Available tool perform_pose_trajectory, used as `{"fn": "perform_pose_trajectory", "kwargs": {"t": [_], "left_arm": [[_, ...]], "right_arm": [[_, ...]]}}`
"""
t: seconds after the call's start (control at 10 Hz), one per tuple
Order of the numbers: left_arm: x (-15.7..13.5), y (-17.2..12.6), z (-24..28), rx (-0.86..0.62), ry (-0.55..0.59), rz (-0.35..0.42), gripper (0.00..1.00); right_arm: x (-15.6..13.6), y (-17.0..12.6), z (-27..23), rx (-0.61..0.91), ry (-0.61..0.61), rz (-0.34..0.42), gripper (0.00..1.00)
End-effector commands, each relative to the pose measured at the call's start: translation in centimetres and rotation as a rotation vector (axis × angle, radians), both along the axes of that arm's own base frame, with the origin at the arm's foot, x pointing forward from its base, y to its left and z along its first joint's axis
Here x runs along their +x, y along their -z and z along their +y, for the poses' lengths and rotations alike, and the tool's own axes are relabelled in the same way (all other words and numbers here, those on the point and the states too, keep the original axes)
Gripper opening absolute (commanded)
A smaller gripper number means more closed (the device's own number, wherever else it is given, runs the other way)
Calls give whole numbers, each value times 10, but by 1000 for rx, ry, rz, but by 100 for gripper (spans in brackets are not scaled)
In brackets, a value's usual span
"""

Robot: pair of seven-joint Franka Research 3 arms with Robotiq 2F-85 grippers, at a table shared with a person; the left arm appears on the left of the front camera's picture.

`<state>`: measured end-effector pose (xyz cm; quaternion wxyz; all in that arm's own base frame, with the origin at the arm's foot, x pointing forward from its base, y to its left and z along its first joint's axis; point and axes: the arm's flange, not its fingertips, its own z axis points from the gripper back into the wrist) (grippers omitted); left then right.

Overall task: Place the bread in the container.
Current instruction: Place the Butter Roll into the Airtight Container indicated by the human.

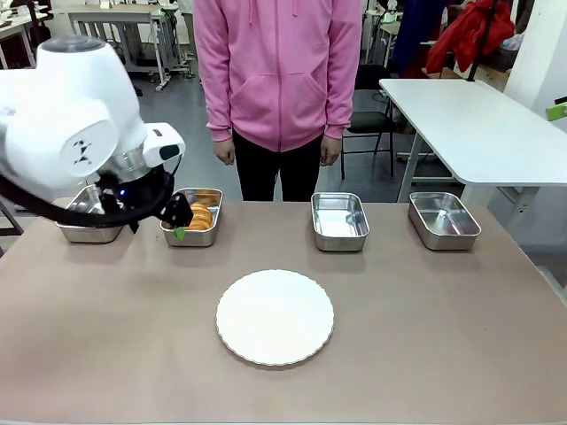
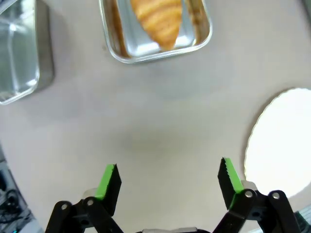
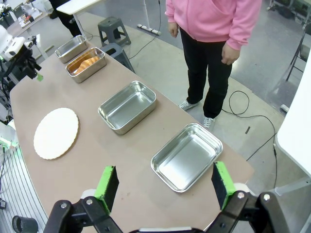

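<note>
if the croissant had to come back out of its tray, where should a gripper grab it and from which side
Probably from straight above, fingers closing across the thick middle of the bread, not its tapered ends. It lies lengthwise in the shallow container, whose walls block any sideways approach. The open left gripper is nearest.

Brown table [image 1: 425, 336]: four steel trays [image 1: 339, 221] along far edge, white plate [image 1: 275, 317] at centre.

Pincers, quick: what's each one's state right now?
Left pincer: open, holding nothing; the bread lies in the container.
Right pincer: open, holding nothing.
</note>
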<state>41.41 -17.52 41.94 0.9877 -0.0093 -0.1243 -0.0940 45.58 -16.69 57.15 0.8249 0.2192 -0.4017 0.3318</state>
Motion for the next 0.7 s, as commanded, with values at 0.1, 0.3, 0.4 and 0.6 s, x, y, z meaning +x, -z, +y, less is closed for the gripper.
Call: {"fn": "perform_pose_trajectory", "kwargs": {"t": [0.1,0.3,0.4,0.6], "left_arm": [[-27,11,12,-69,4,-18,100],[-20,10,7,-29,-11,-2,100],[-20,10,7,-29,-11,-2,100],[-20,10,7,-29,-11,-2,100]], "right_arm": [[0,-2,1,10,-5,-10,100],[0,-2,1,10,-5,-10,100],[0,-2,1,10,-5,-10,100],[0,-2,1,10,-5,-10,100]]}}
